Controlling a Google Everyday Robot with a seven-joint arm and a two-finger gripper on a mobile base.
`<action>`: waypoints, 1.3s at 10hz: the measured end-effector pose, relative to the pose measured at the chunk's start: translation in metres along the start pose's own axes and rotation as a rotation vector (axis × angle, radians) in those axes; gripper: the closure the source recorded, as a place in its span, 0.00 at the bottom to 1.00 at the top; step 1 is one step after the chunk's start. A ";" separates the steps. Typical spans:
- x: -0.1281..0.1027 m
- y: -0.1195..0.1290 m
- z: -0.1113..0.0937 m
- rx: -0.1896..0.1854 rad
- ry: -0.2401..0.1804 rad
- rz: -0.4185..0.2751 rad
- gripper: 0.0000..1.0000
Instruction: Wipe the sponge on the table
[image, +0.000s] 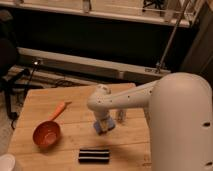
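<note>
The gripper (102, 123) points down over the middle of the table (75, 112), fingers narrowed on the sponge (104, 128), which sits directly under the tool and not off to either side. The pad seems to press on the wood, though contact is hard to make out. A black striped block (94, 155) lies just nearer and an orange bowl (46, 134) to the left. The arm's bulk hides the table's right side.
</note>
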 end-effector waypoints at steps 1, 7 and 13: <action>-0.004 0.007 0.001 -0.006 -0.005 -0.001 0.69; -0.055 0.030 -0.013 -0.013 -0.070 -0.084 0.69; -0.111 0.031 -0.007 -0.025 -0.128 -0.211 0.69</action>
